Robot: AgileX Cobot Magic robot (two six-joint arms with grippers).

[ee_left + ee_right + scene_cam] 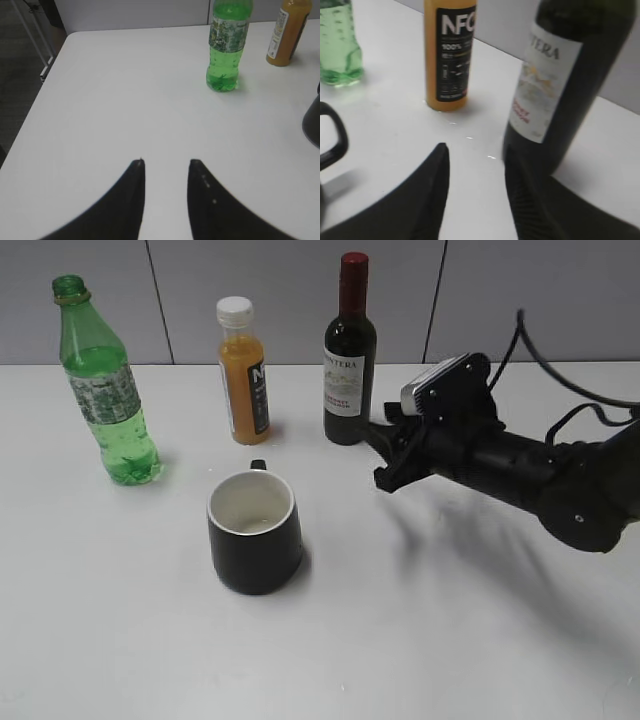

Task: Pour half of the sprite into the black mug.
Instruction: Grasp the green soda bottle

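The sprite (105, 390) is a tall green bottle standing upright at the table's far left, with its cap on. It also shows in the left wrist view (227, 50) and the right wrist view (337, 45). The black mug (253, 530) with a white inside stands at the middle front; its edge shows in the left wrist view (312, 122) and its handle in the right wrist view (332, 135). My right gripper (385, 452) (475, 152) is open and empty, just right of the wine bottle's base. My left gripper (166, 162) is open and empty, well short of the sprite.
An orange juice bottle (243, 370) (286, 32) (450, 55) and a dark wine bottle (349, 355) (560, 85) stand at the back behind the mug. The table's left edge (50, 75) drops to the floor. A grey wall stands behind.
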